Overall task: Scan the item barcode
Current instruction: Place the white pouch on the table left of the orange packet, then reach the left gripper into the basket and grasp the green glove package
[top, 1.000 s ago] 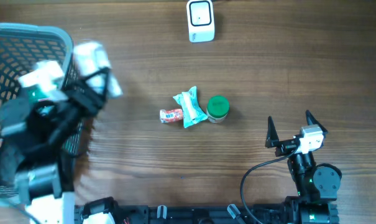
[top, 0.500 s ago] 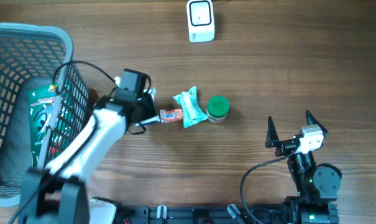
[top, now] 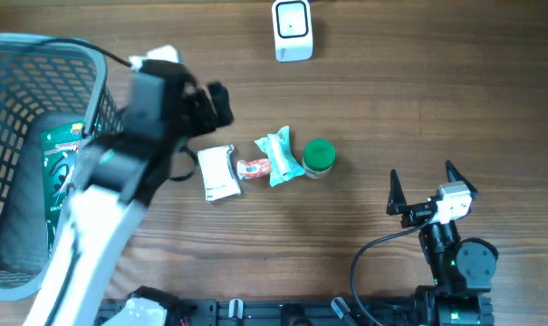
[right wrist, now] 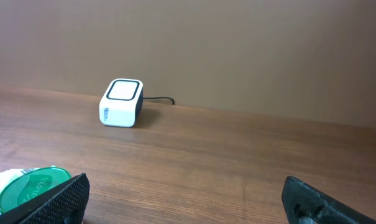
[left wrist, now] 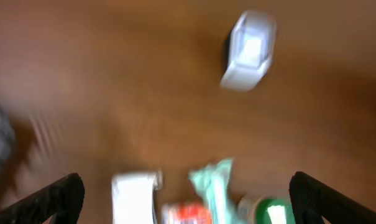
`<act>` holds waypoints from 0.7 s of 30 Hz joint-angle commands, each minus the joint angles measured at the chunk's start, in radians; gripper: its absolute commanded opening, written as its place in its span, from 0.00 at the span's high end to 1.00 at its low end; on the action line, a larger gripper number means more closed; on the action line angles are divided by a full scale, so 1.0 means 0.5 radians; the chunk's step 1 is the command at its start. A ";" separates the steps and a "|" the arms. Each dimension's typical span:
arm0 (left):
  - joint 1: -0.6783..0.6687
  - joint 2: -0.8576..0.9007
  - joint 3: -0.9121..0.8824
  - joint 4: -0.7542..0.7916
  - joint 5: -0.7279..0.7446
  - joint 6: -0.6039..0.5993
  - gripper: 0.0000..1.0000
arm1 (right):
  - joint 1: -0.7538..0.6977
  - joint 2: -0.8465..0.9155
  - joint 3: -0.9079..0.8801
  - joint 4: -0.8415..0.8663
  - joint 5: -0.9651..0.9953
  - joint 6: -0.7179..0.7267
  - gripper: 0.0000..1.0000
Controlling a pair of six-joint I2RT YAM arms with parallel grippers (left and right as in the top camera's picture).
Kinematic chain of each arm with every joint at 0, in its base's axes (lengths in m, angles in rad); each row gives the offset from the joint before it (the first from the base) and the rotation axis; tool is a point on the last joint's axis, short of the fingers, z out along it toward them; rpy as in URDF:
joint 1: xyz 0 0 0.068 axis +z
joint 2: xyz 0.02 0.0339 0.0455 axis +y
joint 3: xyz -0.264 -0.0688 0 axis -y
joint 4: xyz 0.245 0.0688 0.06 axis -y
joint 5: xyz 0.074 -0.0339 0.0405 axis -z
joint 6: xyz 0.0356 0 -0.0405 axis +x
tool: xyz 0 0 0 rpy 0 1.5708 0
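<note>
Left fingers (left wrist: 57, 198): spread wide, nothing between them. The left wrist view is blurred; they hang above the worktop (top: 364, 100), over the row of goods.

Right fingers (right wrist: 58, 194): also spread wide and empty, well above the worktop near its right front corner, well apart from the goods.

Row at mid-worktop, left to right:
- white packet (top: 219, 172), lying flat
- small red packet (top: 253, 167), just beside the white one; I cannot tell whether they touch
- pale green pouch (top: 279, 157), against the red packet
- green-lidded jar (top: 318, 156), upright, next to the pouch

Scanner (top: 293, 29): white box at the far edge, its cable running off behind, well apart from the row.

Basket (top: 94, 56): at the left, with a green packet (top: 60, 170) inside.
</note>
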 commanded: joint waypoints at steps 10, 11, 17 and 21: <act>1.123 -0.401 0.054 -0.433 -0.806 -1.208 0.00 | 0.003 -0.009 -0.002 0.010 0.011 -0.015 0.00; 1.299 -0.352 0.054 -0.460 -0.687 -1.292 0.00 | 0.003 -0.009 -0.002 0.010 0.011 -0.015 0.00; 1.887 0.079 0.054 -0.478 -0.066 -1.224 0.00 | 0.003 -0.009 -0.002 0.010 0.011 -0.014 0.00; 1.928 0.525 0.054 -0.404 0.105 -0.519 0.00 | 0.003 -0.009 -0.002 0.010 0.011 -0.016 0.00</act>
